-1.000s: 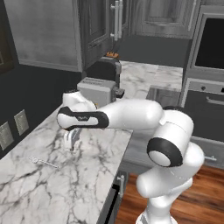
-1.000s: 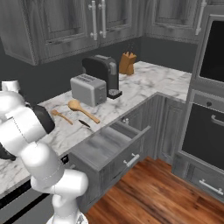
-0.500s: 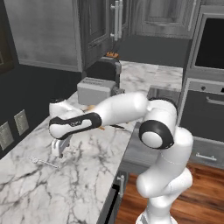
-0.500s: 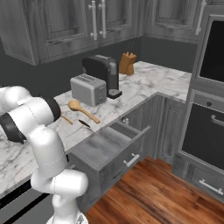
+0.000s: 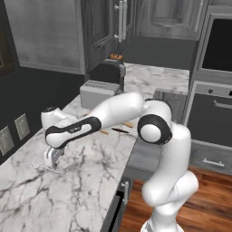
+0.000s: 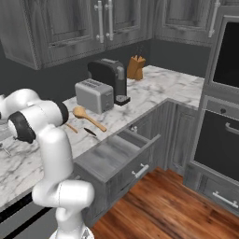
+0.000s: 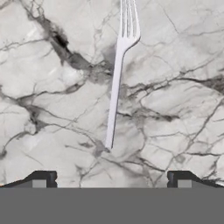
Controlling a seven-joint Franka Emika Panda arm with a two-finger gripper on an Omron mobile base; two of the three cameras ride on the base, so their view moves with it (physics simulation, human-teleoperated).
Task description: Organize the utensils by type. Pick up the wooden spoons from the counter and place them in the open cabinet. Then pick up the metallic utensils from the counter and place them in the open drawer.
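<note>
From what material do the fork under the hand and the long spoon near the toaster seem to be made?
The fork looks like metal with a pale, smooth silver finish: it is thin and flat, and as light as the marble counter it lies on. The long spoon looks like wood: it is matte orange-tan, without shine. As the scene is rendered, these are only appearances.

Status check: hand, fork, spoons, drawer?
Hand open, above fork, not touching. Fork flat on counter. Spoon by toaster. Drawer open.
</note>
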